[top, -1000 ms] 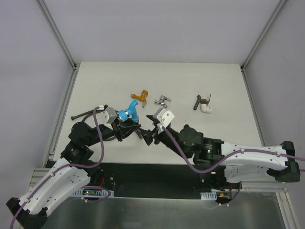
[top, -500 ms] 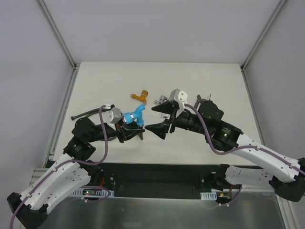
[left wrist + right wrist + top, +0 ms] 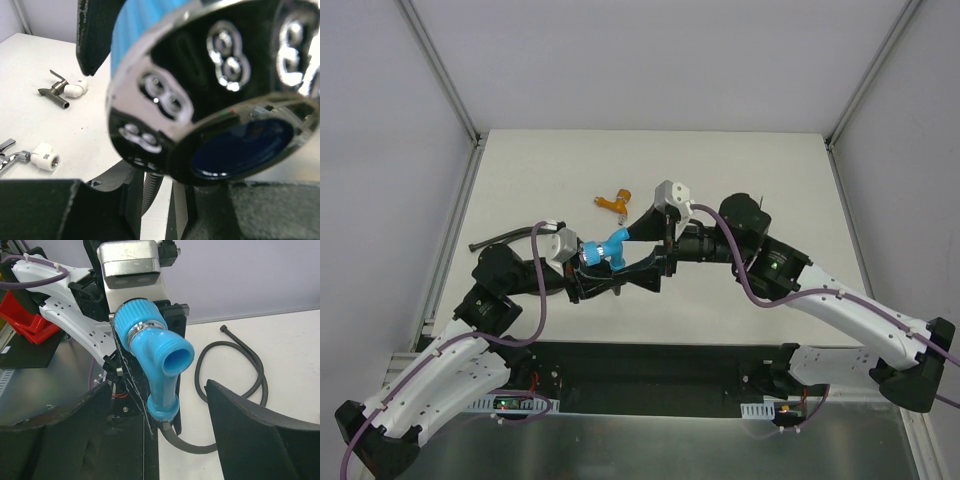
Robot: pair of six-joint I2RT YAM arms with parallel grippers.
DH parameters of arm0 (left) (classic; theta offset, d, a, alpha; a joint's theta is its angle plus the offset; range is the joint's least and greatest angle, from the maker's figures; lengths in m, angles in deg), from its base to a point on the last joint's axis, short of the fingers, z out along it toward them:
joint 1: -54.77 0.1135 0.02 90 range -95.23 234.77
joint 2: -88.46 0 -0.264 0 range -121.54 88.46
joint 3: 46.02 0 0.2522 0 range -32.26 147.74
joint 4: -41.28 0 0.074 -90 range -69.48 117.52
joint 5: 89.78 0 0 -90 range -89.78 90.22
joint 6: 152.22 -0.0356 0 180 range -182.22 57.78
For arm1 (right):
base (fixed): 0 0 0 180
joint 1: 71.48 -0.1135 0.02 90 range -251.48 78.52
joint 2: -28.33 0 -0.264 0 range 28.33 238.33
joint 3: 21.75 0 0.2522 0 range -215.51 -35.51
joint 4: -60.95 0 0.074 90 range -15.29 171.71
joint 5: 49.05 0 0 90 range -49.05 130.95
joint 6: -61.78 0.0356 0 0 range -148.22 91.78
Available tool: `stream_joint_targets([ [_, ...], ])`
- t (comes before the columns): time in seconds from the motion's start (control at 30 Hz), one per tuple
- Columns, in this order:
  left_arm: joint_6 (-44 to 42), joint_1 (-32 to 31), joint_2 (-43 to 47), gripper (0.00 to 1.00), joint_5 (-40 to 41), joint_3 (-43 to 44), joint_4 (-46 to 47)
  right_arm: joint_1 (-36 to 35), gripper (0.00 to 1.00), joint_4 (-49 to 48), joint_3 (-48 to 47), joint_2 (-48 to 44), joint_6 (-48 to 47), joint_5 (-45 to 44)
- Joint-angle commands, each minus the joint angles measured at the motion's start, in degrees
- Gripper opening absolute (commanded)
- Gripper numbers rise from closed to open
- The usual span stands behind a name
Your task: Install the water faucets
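My left gripper [image 3: 592, 268] is shut on the bright blue faucet [image 3: 608, 245] and holds it above the table. In the right wrist view the blue faucet [image 3: 160, 357] stands spout-forward, with the dark hose [image 3: 240, 357] lying on the table behind it. My right gripper [image 3: 638, 252] is open; its two fingers [image 3: 260, 430] stand apart on either side of the blue faucet without touching it. The orange-brass faucet [image 3: 615, 203] lies on the table behind. In the left wrist view the dark grey-brown faucet [image 3: 54, 92] and the chrome faucet [image 3: 7, 150] lie on the table.
The hose [image 3: 505, 237] loops across the table's left side. White elbow fittings sit against the dark faucet [image 3: 75, 89] and the chrome faucet [image 3: 45, 156]. Grey walls with metal frame posts [image 3: 440, 75] enclose the table. The right arm hides the chrome and dark faucets from above.
My right arm has turned its hand almost on the spot, and its open gripper now straddles the blue faucet. My left gripper has shifted the blue faucet slightly rightward.
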Motion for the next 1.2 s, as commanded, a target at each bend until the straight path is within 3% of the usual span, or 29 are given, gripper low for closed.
stream_joint_targets([
  [0.0, 0.66, 0.44, 0.09, 0.0, -3.15, 3.2, 4.86, 0.3, 0.77, -4.74, -3.69, 1.67, 1.84, 5.09],
  [0.17, 0.75, 0.44, 0.09, 0.0, -3.86, 3.29, 4.86, 0.56, 0.74, -6.05, -4.93, 3.25, 2.72, 6.49],
  [0.37, 0.93, 0.44, -0.26, 0.0, -4.47, 3.46, 4.95, 1.26, 0.63, -8.16, -5.63, 4.92, 4.83, 7.99],
  [0.47, 0.93, 0.44, -0.08, 0.0, -4.39, 3.46, 4.95, 1.53, 0.53, -8.95, -5.8, 5.45, 5.71, 8.25],
  [0.7, 0.75, 0.44, 0.09, 0.0, -2.72, 3.29, 4.69, 1.62, 0.13, -9.83, -4.84, 5.62, 6.41, 7.47],
  [0.8, 0.4, 0.44, 0.53, 0.0, -1.05, 3.2, 4.34, 1.44, 0.03, -10.19, -4.14, 5.18, 6.15, 6.68],
  [1.0, -0.3, 0.44, 1.23, 0.0, 3.25, 2.94, 2.93, -1.8, 0.02, -7.91, -2.29, 3.6, 1.33, -1.48],
  [1.17, -0.83, 0.44, 2.29, 0.0, 10.18, 2.41, 1.53, -7.51, 0.02, -5.44, -0.98, 3.07, -4.92, -16.77],
])
